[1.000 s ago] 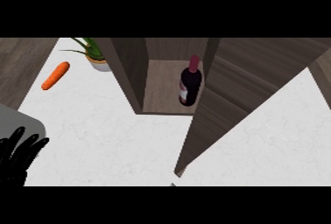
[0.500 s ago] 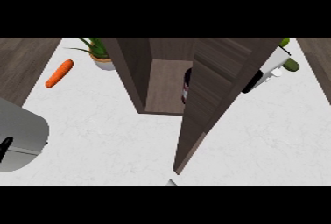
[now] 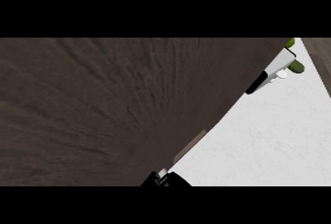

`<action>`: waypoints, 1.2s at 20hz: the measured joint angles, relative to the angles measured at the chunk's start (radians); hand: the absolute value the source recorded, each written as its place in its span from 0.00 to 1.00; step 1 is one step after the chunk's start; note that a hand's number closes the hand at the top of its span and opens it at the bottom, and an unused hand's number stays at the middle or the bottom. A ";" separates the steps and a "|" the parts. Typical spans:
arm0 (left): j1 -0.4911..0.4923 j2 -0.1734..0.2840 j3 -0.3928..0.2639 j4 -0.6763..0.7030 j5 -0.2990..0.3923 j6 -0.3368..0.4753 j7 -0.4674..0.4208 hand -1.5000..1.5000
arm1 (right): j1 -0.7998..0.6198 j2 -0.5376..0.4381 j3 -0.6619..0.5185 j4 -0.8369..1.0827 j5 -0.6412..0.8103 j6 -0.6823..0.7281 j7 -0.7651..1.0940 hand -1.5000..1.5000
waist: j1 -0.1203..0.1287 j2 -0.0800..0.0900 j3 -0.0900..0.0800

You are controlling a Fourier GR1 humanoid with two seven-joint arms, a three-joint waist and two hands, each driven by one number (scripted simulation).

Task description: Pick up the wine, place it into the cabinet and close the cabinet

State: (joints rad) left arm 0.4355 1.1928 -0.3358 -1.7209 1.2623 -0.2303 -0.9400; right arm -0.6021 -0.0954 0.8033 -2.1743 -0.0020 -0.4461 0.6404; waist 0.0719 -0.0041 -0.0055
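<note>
Counter items, upper right corner of head view

A white, faintly veined counter top (image 3: 278, 135) is seen across the right side of the view. A white object with a black end (image 3: 270, 74), lying slantwise, is found near the top right; its kind cannot be told. Two small green pieces are noted beside it, one at the top edge (image 3: 290, 42) and one just to its right (image 3: 296, 66). A strip of brown wood (image 3: 321, 54) is seen at the right edge.
</note>
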 measured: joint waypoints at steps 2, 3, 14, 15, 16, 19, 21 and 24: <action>0.013 0.004 0.018 0.019 0.001 -0.022 0.004 0.00 | -0.089 0.036 -0.045 0.098 -0.013 -0.021 0.002 1.00 | 0.001 0.002 0.000; 0.023 0.010 0.031 0.027 0.004 -0.034 0.008 0.00 | -0.129 0.049 -0.072 0.146 -0.029 -0.024 -0.006 1.00 | 0.003 0.003 0.000; 0.090 0.005 0.123 0.065 -0.001 -0.113 0.055 0.00 | -0.463 0.089 -0.345 0.632 -0.277 0.152 -0.170 1.00 | -0.011 0.009 0.004; 0.088 -0.001 0.128 0.067 -0.006 -0.117 0.058 0.00 | -0.484 0.090 -0.363 0.671 -0.309 0.189 -0.179 1.00 | -0.010 0.011 0.004; 0.087 -0.001 0.134 0.075 -0.006 -0.127 0.066 0.00 | -0.498 0.091 -0.372 0.702 -0.347 0.226 -0.179 1.00 | -0.008 0.012 0.004; 0.088 -0.003 0.146 0.069 -0.010 -0.134 0.082 0.00 | -0.516 0.093 -0.368 0.775 -0.452 0.374 -0.150 1.00 | 0.000 0.016 0.003; 0.091 -0.006 0.155 0.074 -0.013 -0.143 0.091 0.00 | -0.527 0.092 -0.358 0.817 -0.514 0.478 -0.119 1.00 | 0.000 0.016 0.003; 0.100 -0.010 0.172 0.071 -0.008 -0.154 0.107 0.00 | -0.541 0.091 -0.347 0.895 -0.594 0.624 -0.082 1.00 | -0.001 0.015 0.003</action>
State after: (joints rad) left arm 0.5356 1.1830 -0.1642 -1.6501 1.2543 -0.3843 -0.8334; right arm -1.1433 -0.0047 0.4568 -1.2794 -0.5959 0.1782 0.5582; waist 0.0709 0.0110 -0.0027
